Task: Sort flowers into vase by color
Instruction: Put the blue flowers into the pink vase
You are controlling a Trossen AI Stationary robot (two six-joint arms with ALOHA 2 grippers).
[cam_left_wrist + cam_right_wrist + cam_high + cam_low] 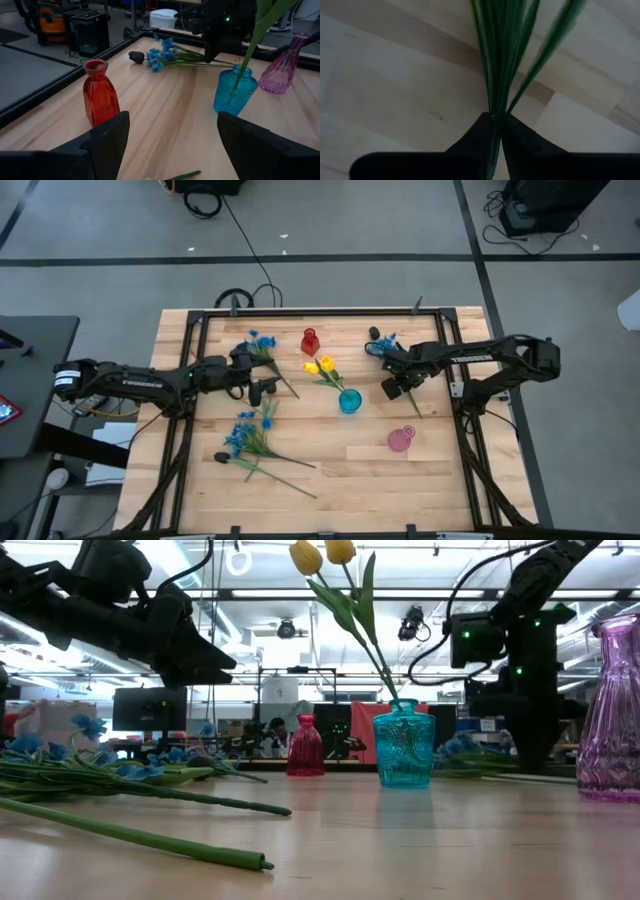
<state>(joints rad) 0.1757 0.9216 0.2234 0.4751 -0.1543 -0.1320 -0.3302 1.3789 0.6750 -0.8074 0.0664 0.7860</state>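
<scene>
Near the table's right side, my right gripper (393,388) (496,122) points down, shut on the green stems of a blue flower spray (385,346) that lies on the wood beside a dark bloom (374,333). At the left, my left gripper (262,390) (170,145) hangs open above the table with nothing between its fingers. Two yellow tulips (320,366) stand in the teal vase (349,401), leaning against its rim. The red vase (310,340) and the pink vase (400,439) hold nothing. More blue sprays lie at the far left (262,345) and the near left (245,435). My right gripper pinches the spray's bunched green stems (495,102) between its two fingertips, coming from above and pointing down. The stems run on past the fingers over the wood. In the high view the spray's blossom end (383,343) lies on the table.
Black frame rails (300,313) run around the table's far and side edges. Long green stems (150,835) lie across the near left. Bare wood shows between the teal vase and the near edge (350,480).
</scene>
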